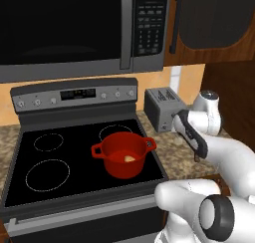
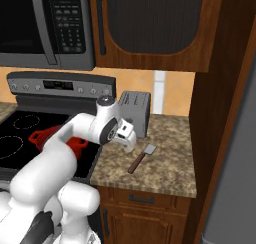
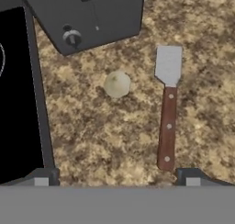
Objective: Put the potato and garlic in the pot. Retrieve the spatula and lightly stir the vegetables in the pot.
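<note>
The red pot (image 1: 124,155) stands on the stove's right front burner, and the tan-yellow potato (image 1: 129,159) lies inside it. On the speckled counter, the whitish garlic (image 3: 117,84) rests just in front of the toaster. The spatula (image 3: 168,108) lies to the right of the garlic, its grey head toward the toaster and its brown handle toward me. The spatula (image 2: 141,158) also shows beside my hand in the right base view. My gripper (image 3: 117,177) hovers above the counter, open and holding nothing, with the garlic ahead between its fingertips (image 3: 41,177). My arm partly hides the pot (image 2: 42,136).
A grey toaster (image 1: 162,107) sits at the back of the counter beside the stove (image 1: 74,157). A microwave (image 1: 74,28) hangs above the stove. A tall wooden cabinet wall (image 2: 220,113) bounds the counter on the right.
</note>
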